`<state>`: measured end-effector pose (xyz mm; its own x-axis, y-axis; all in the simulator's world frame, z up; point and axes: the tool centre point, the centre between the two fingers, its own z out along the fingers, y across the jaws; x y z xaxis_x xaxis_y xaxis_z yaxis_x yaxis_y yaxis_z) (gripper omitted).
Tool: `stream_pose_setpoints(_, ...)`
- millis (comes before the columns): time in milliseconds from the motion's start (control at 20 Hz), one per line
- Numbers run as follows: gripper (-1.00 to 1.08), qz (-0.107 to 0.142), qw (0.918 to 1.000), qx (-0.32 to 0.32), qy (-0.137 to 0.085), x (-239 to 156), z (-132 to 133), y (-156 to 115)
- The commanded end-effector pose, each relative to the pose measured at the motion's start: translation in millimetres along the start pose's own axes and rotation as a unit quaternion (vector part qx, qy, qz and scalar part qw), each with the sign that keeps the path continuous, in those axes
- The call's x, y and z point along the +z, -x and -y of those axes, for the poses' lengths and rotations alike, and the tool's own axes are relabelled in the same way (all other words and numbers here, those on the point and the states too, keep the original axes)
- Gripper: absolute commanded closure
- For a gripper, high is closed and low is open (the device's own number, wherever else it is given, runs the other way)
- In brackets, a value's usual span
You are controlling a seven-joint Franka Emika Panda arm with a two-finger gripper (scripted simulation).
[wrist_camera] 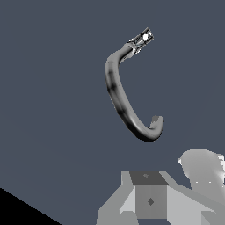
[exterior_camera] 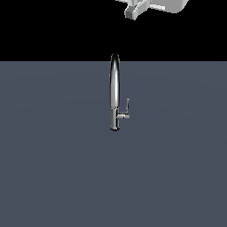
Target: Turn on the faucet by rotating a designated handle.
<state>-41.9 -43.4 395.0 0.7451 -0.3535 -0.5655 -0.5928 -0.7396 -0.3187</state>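
The chrome faucet (exterior_camera: 115,88) stands upright on the grey floor in the middle of the exterior view, its arched spout seen edge-on. Its handle (exterior_camera: 125,113), a short stub with a thin upright tip, sticks out toward the exterior view's right just above the base. My gripper (exterior_camera: 132,12) hangs high above the faucet, slightly toward the exterior view's right, well apart from it and only partly in frame. In the wrist view the faucet (wrist_camera: 118,94) curves below me, with the handle (wrist_camera: 143,38) at its base end. The hand's grey fingers show there. The fingertips are in view.
The flat grey floor (exterior_camera: 53,168) spreads all around the faucet. A black background lies behind it. Part of the white arm (exterior_camera: 170,4) shows at the top edge of the exterior view.
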Motion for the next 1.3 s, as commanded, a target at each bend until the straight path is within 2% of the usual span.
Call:
stream_pose_setpoints(0,1.08,0.02,0.9994,0.019,-0.02,3,1,-17)
stream_pose_setpoints(350,1.08,0.08,0.9909,0.076,-0.078,18,-1,-65)
stream_pose_setpoints(650,1.08,0.134,0.9737,0.129,-0.131,36,-5,-108)
stream_pose_setpoints(800,1.08,0.164,0.9608,0.157,-0.16,49,-8,-130)
stream_pose_setpoints(950,1.08,0.194,0.9442,0.186,-0.19,63,-12,-152)
stream_pose_setpoints(1250,1.08,0.255,0.9013,0.246,-0.249,99,-20,-194)
